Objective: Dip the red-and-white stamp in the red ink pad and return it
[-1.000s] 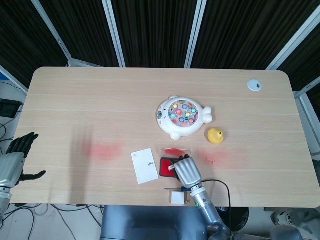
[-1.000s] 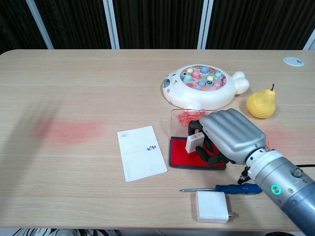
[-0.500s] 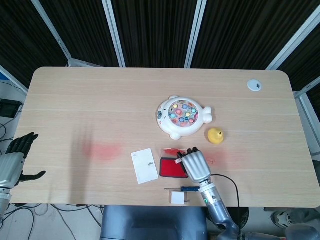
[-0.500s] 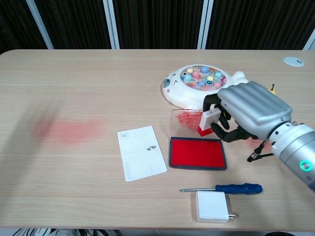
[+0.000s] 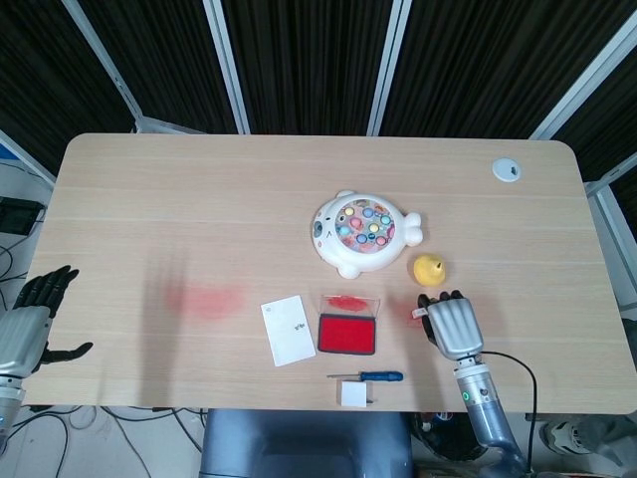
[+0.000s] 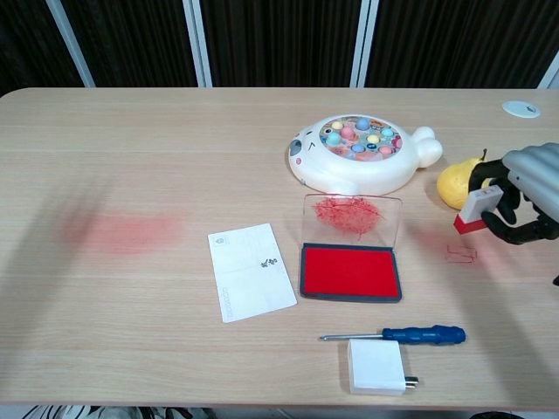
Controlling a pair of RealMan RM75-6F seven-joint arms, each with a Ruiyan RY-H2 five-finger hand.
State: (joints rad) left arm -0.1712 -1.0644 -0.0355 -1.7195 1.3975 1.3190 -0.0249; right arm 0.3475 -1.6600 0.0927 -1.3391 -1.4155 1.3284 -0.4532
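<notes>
My right hand (image 6: 527, 194) grips the red-and-white stamp (image 6: 477, 208) near the table's right side, its red base tilted down a little above a faint red print mark (image 6: 461, 253). In the head view the stamp sticks out to the left of that right hand's fingers. The red ink pad (image 6: 350, 271) lies open in its dark tray to the left, with its clear lid (image 6: 352, 216) folded back and ink-smeared. The same ink pad (image 5: 347, 334) shows bare in the head view. My left hand (image 5: 30, 324) hangs off the table's left edge, fingers apart, holding nothing.
A white fish-shaped toy (image 6: 358, 154) with coloured pegs stands behind the pad. A yellow pear (image 6: 457, 183) sits just behind my right hand. A white card (image 6: 251, 271) lies left of the pad. A blue-handled screwdriver (image 6: 402, 334) and a white charger (image 6: 377, 367) lie near the front edge.
My right hand has lifted the stamp off the ink pad and carried it to the right, beside the pear. The pad is now uncovered. My left hand has stayed put.
</notes>
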